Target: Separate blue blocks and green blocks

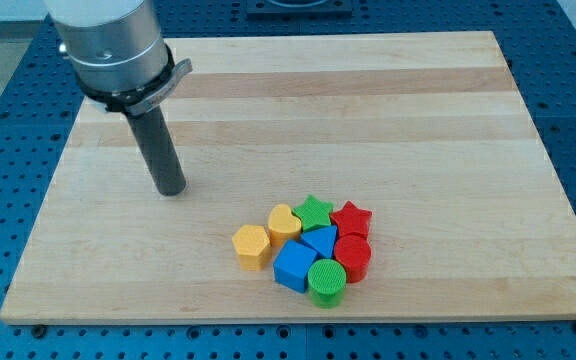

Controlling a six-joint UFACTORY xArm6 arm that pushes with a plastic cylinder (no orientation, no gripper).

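Hovering bare, touching nothing, my tip [172, 189] stands well apart from a tight cluster where the blue cube [293, 267], blue block [320, 241], green star [314, 211] and green cylinder [327, 281] touch, so all separating remains

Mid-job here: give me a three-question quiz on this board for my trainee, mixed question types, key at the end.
1. True or false: my tip touches the yellow hexagon block.
2. Which block lies nearest the view's bottom? A) green cylinder B) red star C) yellow heart
3. Fill in: the green star sits between the yellow heart and the red ____.

Key: 1 false, my tip stands apart, toward the view's upper left of the cluster; 2 A; 3 star.
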